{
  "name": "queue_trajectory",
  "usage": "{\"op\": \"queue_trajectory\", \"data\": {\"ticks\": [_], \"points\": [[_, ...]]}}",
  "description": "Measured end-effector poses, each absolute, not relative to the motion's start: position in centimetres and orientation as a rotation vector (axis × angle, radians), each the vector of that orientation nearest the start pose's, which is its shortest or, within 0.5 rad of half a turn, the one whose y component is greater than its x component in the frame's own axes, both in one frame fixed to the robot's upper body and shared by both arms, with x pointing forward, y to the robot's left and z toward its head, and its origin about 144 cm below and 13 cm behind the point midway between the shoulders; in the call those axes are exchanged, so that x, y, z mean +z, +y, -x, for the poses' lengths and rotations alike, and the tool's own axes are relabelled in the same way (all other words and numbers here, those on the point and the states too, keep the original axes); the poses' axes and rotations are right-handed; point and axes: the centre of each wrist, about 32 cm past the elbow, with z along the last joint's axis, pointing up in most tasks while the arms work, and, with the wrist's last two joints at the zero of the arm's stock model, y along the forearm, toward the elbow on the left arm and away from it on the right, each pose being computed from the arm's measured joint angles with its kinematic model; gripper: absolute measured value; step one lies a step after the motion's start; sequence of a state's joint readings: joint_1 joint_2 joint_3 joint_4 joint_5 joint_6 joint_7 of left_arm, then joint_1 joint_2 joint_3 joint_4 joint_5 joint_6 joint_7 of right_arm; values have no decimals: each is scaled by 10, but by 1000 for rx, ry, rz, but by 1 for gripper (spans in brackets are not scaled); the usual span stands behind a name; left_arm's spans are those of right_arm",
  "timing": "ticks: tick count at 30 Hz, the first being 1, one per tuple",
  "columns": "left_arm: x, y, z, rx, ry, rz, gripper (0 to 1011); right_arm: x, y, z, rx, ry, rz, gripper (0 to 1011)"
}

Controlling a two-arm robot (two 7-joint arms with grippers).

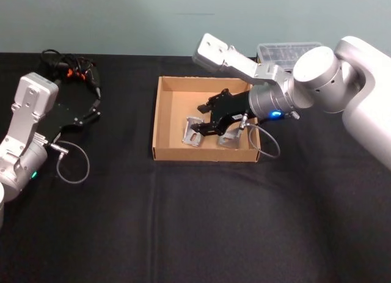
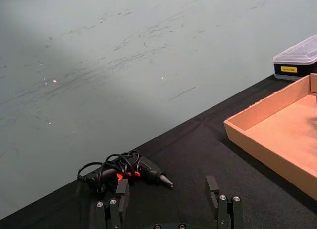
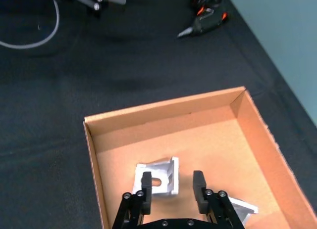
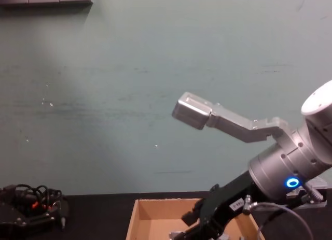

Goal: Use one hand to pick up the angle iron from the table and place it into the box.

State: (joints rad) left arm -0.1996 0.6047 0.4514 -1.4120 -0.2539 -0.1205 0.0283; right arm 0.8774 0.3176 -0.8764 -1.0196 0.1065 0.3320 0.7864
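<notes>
Black gripper fingers (image 3: 144, 185) sit closest to the right wrist camera, spread apart with nothing between them, so the right gripper (image 1: 203, 115) is open and empty, hanging over the floor of the wide, shallow tan cardboard box (image 1: 164, 90). Just under it lies a bent silver metal angle iron (image 3: 157, 177), resting on the box floor around 7 to 8 o'clock of the box centre in the head view. A second silver bracket (image 1: 230, 138) lies close by, at about 5 o'clock, partly under the arm.

So the angle iron looks delivered already, I'd say. What could go wrong from here: the open fingers are really near the piece, and a sloppy pull-out could snag it or drag it against the box wall. That dangling grey cable (image 1: 270, 143) near the box's right wall could catch on the rim too.

Further out on the flat black tabletop (image 1: 195, 222), a black plastic case with a clear lid (image 2: 297, 61) sits at 1 o'clock of the box, and a black-and-orange tool with tangled cord (image 1: 76, 72) is way off at 10 o'clock. The left gripper (image 2: 168, 202) is parked open at 9 o'clock, holding nothing. Nothing really blocks the way out.
</notes>
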Motion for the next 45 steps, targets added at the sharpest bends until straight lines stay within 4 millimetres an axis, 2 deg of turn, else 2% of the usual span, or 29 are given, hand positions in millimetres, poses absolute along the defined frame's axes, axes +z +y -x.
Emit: {"op": "queue_trajectory", "data": {"ticks": [7,8,11,13,17,24,32,38,45], "points": [[1140,310,-489,1248,-285,-304,1000,1269,-186,-623,-440,-137,675,755],[1140,310,-489,1248,-285,-305,1000,1271,-188,-621,-447,-137,661,755],[1140,310,-489,1248,-285,-304,1000,1277,-196,-614,-475,-137,617,842],[1140,310,-489,1248,-285,-304,1000,1281,-206,-604,-511,-135,571,915],[1140,310,-489,1248,-285,-304,1000,1283,-227,-583,-598,-129,502,999],[1140,310,-489,1248,-285,-304,1000,1270,-265,-539,-810,-109,414,1004],[1140,310,-489,1248,-285,-304,1000,1239,-289,-501,-1015,-79,347,1004],[1140,310,-489,1248,-285,-304,1000,1218,-295,-489,-1094,-68,325,1004],[1140,310,-489,1248,-285,-304,1000,1197,-294,-487,-1145,-58,330,1004]]}}
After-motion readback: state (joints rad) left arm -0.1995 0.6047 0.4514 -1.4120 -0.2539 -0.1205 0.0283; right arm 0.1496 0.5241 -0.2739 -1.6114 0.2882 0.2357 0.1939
